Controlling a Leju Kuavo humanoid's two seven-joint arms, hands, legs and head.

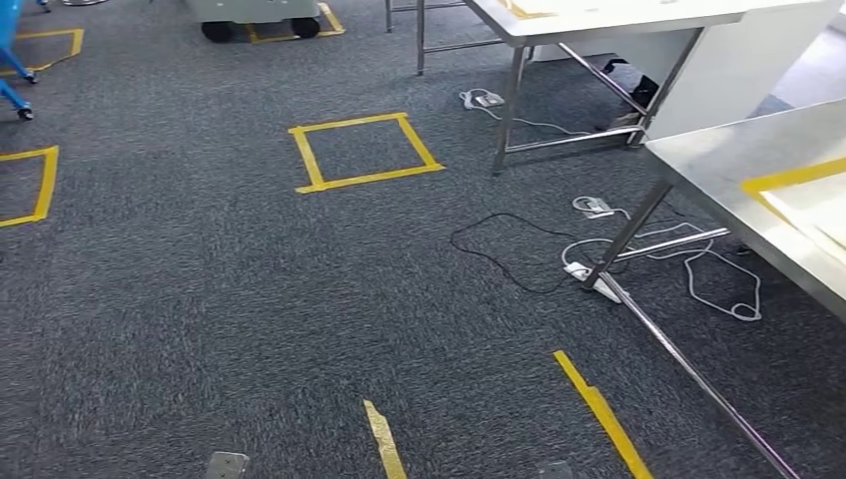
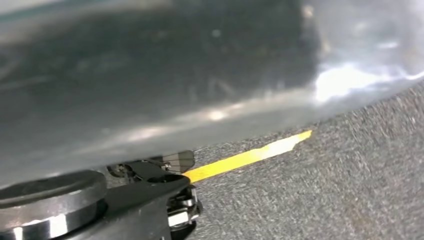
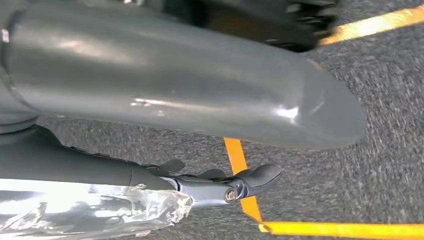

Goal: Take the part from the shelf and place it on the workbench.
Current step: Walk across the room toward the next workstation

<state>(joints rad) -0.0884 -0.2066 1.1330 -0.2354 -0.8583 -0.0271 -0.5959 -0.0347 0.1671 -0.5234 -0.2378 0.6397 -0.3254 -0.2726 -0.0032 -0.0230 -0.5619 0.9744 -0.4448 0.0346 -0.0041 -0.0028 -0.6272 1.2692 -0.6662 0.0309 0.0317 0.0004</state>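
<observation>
In the right wrist view my right hand (image 3: pixel 150 100) hangs over the carpet, its thick grey thumb across the picture and its dark fingers (image 3: pixel 250 180) stretched out. Crinkled clear plastic wrapping shows near those fingers, and the hand is empty. The left wrist view shows my left hand (image 2: pixel 165 85) as a blurred grey surface very close to the camera, and parts of its dark fingers show below. The steel workbench (image 1: pixel 718 170) stands at the right of the head view, with a yellow tape outline (image 1: pixel 793 178) on its top.
A second white-topped table (image 1: pixel 599 25) stands beyond the workbench. Cables (image 1: pixel 698 279) and a power strip (image 1: pixel 589 274) lie on the carpet by the bench legs. A yellow tape square (image 1: pixel 364 150) and tape strips mark the floor. A wheeled cart (image 1: pixel 254 15) is far back.
</observation>
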